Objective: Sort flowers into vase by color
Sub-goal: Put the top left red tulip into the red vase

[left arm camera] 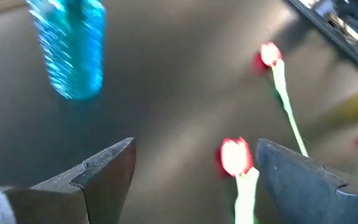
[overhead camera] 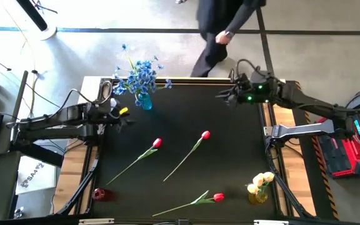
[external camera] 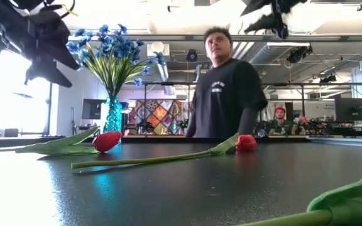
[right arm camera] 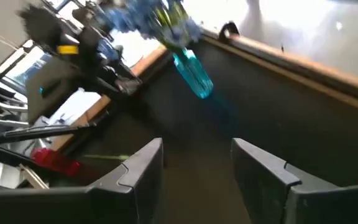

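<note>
Three red tulips lie flat on the black table: one [overhead camera: 157, 143] toward the left, one [overhead camera: 205, 134] at the middle, one [overhead camera: 218, 197] near the front edge. Blue flowers [overhead camera: 141, 72] stand in a blue vase [overhead camera: 145, 101] at the far left, and yellow tulips [overhead camera: 262, 180] in a yellow vase [overhead camera: 258, 195] at the near right. A red vase [overhead camera: 100, 194] stands at the near left. My left gripper [overhead camera: 127, 116] hangs open near the table's left edge, in front of the blue vase [left arm camera: 70, 50], holding nothing. My right gripper [overhead camera: 225, 95] hangs open above the far right, holding nothing.
A person [overhead camera: 220, 28] stands just behind the table's far edge, seen in the low view [external camera: 225, 88] too. The middle of the table between the tulips is bare. Wooden strips [overhead camera: 274, 119] border the table's sides.
</note>
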Robot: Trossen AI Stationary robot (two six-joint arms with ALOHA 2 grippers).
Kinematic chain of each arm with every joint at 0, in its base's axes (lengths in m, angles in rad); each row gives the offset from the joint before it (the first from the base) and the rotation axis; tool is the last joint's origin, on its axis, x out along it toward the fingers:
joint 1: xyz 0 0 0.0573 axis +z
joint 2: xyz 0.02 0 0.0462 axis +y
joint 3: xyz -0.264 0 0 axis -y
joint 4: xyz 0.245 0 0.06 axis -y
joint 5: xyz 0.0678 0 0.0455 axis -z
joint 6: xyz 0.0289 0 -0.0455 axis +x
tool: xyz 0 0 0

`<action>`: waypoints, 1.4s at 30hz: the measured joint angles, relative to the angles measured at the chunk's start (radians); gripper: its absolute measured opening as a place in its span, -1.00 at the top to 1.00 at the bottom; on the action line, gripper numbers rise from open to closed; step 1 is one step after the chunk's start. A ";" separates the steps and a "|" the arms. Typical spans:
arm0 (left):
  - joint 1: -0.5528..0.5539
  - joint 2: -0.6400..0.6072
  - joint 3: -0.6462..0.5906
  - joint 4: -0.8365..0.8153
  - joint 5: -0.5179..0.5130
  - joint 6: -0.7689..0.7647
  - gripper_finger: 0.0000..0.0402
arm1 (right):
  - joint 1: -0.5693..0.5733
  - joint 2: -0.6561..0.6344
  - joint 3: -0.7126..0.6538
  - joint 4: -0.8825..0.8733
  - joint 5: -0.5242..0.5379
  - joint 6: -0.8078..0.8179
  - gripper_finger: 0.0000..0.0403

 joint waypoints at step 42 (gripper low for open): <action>-0.722 0.805 0.021 0.445 0.000 -0.643 -0.23 | 0.135 0.090 -0.214 -0.044 0.088 0.098 0.12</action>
